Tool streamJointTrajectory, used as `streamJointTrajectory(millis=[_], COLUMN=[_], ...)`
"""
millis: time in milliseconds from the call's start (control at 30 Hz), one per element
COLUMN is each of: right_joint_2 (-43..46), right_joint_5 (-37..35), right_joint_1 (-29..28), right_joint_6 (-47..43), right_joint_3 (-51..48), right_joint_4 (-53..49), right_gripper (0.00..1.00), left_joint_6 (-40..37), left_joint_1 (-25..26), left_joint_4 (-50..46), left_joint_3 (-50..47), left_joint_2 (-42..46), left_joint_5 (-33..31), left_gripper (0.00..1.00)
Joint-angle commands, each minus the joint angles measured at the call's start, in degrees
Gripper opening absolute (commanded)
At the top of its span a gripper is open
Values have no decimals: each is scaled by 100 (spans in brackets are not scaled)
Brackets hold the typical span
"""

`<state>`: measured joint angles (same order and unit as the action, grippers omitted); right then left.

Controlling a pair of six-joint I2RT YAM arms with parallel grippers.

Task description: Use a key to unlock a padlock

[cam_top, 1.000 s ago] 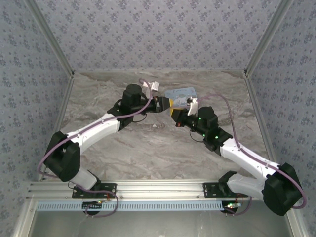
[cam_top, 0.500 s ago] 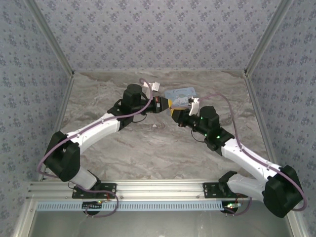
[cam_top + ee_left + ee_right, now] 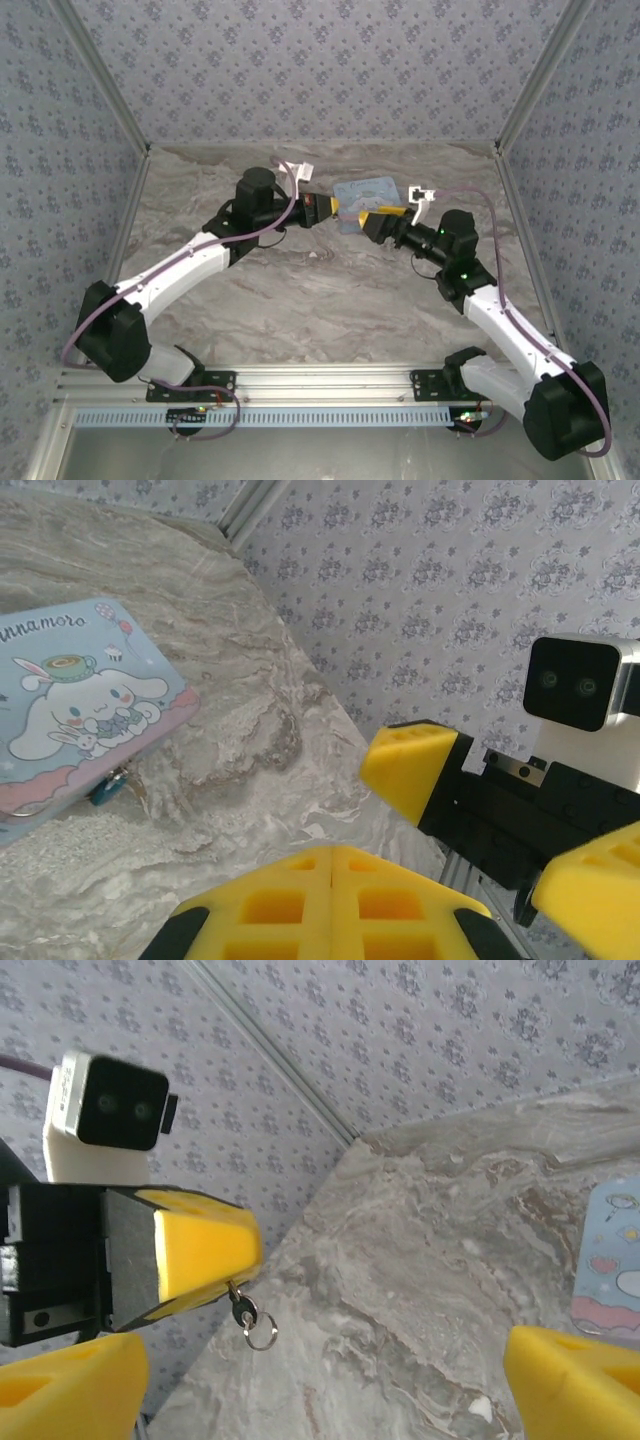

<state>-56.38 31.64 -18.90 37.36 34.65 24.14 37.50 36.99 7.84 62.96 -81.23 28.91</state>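
Observation:
The key [image 3: 243, 1312], a small dark sliver with a wire ring, hangs from the tip of my left gripper [image 3: 205, 1250], which is shut on it above the table. In the left wrist view the left gripper [image 3: 333, 852] has its yellow pads pressed together. The teal padlock [image 3: 105, 788] lies at the near edge of the pale blue cartoon tin [image 3: 80, 705]. My right gripper [image 3: 325, 1360] stands open with nothing between its fingers, facing the left gripper [image 3: 335, 207] from the right. From above, the right gripper [image 3: 385, 215] hovers just in front of the tin [image 3: 365, 188].
Marble-patterned tabletop [image 3: 320, 290] ringed by floral-papered walls [image 3: 320, 70] with metal corner posts. An aluminium rail [image 3: 320, 382] runs along the near edge by the arm bases. Both arms lean in towards the back middle of the table.
The two grippers were close together in front of the tin. The right gripper has opened and drawn back to the right. The left gripper has shut and keeps the key.

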Motion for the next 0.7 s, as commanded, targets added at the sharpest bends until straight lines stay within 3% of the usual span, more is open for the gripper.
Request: streamJointTrajectory(millis=[0,233,467,667], right_joint_2=[18,-302,-762,-1207], right_joint_5=[661,1203,1171,1125], right_joint_1=[240,235,-395,-620], right_joint_6=[568,791,550,565], right_joint_3=[-129,108,458,703], right_joint_4=[1106,1745,1874,2189], right_gripper=[99,99,99,91], left_joint_6=[-222,-226,-221,-213], left_joint_1=[-99,-270,-273,-277], left_joint_4=[-106,-192,-160,-142], left_joint_3=[202,387,511,526], left_joint_2=[263,386,406,421], left_joint_5=[35,295,497,624], left_gripper=[0,0,0,0])
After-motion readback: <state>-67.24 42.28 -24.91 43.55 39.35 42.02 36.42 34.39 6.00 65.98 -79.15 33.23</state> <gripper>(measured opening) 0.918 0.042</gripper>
